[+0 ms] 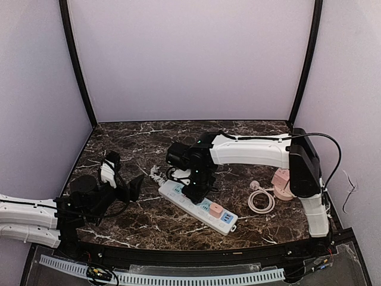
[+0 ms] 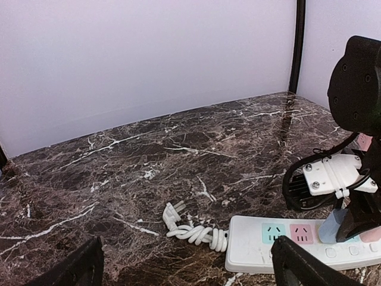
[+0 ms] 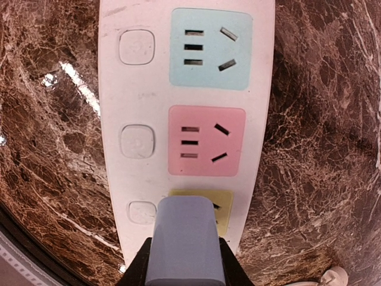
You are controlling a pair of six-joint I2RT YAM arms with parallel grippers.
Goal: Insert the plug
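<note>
A white power strip (image 1: 199, 208) with coloured sockets lies on the dark marble table; it also shows in the left wrist view (image 2: 286, 247) and the right wrist view (image 3: 143, 83). My right gripper (image 3: 186, 262) is shut on a pale blue plug (image 3: 186, 238), held right over the yellow socket (image 3: 221, 205), just below the pink socket (image 3: 206, 140) and the light blue socket (image 3: 210, 49). Whether the prongs are in the socket is hidden. My left gripper (image 1: 128, 185) is open and empty, left of the strip's cord end; its fingers (image 2: 297, 268) frame the strip's end.
The strip's coiled white cord and plug (image 2: 190, 229) lie at its left end. A pink plug (image 1: 215, 209) sits in the strip further right. A pink round device (image 1: 283, 185) with a coiled white cable (image 1: 261, 199) lies at the right.
</note>
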